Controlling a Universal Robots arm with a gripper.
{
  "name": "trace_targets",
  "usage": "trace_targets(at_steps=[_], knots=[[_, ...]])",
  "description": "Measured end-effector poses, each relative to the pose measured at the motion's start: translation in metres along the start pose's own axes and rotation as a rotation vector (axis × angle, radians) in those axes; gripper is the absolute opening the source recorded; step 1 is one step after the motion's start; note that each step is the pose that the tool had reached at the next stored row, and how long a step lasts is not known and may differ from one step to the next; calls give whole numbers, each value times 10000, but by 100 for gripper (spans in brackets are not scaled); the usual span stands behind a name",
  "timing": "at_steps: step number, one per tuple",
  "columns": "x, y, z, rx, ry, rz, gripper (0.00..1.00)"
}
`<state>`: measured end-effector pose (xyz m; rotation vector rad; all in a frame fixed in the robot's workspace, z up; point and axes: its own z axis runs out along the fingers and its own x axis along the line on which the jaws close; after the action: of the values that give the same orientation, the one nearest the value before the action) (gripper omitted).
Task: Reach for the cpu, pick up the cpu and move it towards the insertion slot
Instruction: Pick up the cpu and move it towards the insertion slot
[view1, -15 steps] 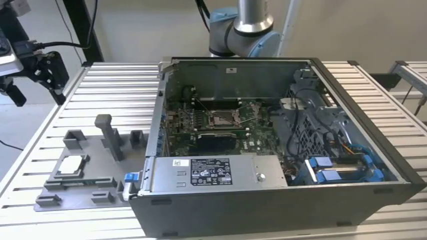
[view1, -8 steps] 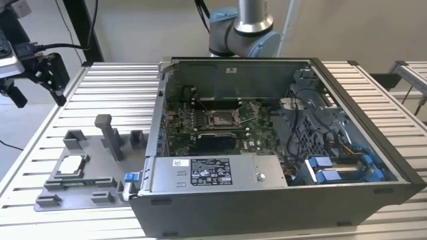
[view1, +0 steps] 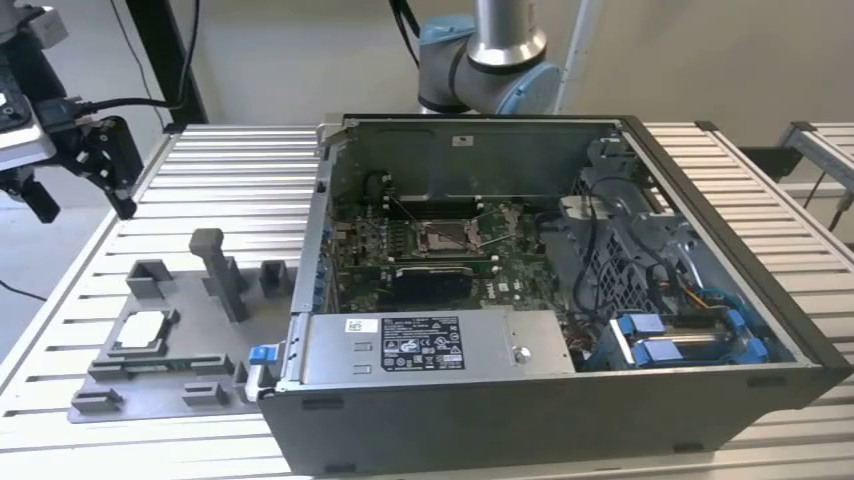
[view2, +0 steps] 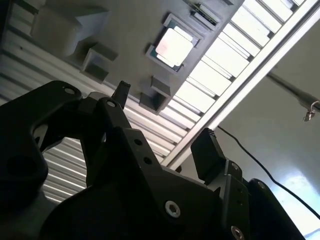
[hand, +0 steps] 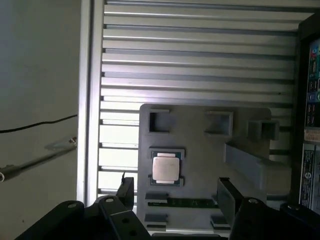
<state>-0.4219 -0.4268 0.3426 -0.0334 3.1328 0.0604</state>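
The cpu (view1: 144, 328) is a small silvery square lying flat in a recess of the grey plastic tray (view1: 200, 360), at the exterior view's left. Both wrist views show it from above, cpu (view2: 174, 46) and cpu (hand: 166, 168), and it is uncovered. My gripper (view1: 84, 208) hangs well above the table, behind the tray and apart from the cpu. Its black fingers (hand: 227, 197) stand open with nothing between them, as seen at gripper (view2: 165, 120) and gripper (hand: 176, 195). The insertion slot (view1: 447, 235), with its shiny metal frame, sits on the motherboard inside the open computer case.
The open computer case (view1: 561, 400) fills the middle and right of the slatted table (view1: 227, 180). Grey posts (view1: 220, 270) and blocks rise from the tray beside the cpu. The arm's base (view1: 487, 60) stands behind the case. A black cable (hand: 35, 125) runs off the table edge.
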Motion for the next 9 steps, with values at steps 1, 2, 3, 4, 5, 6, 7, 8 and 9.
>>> trace_targets(at_steps=[1,2,3,4,5,6,7,8,9], knots=[[0,-1,14,0,0,0,100],[0,-1,29,0,1,-1,100],[0,-2,42,-1,-1,-1,100],[1,-2,56,0,0,-1,100],[1,-3,70,0,0,-2,100],[1,-3,85,0,0,-2,100],[1,-4,100,0,0,-2,100],[1,-5,117,0,0,-2,100],[1,-5,133,0,0,-3,100]])
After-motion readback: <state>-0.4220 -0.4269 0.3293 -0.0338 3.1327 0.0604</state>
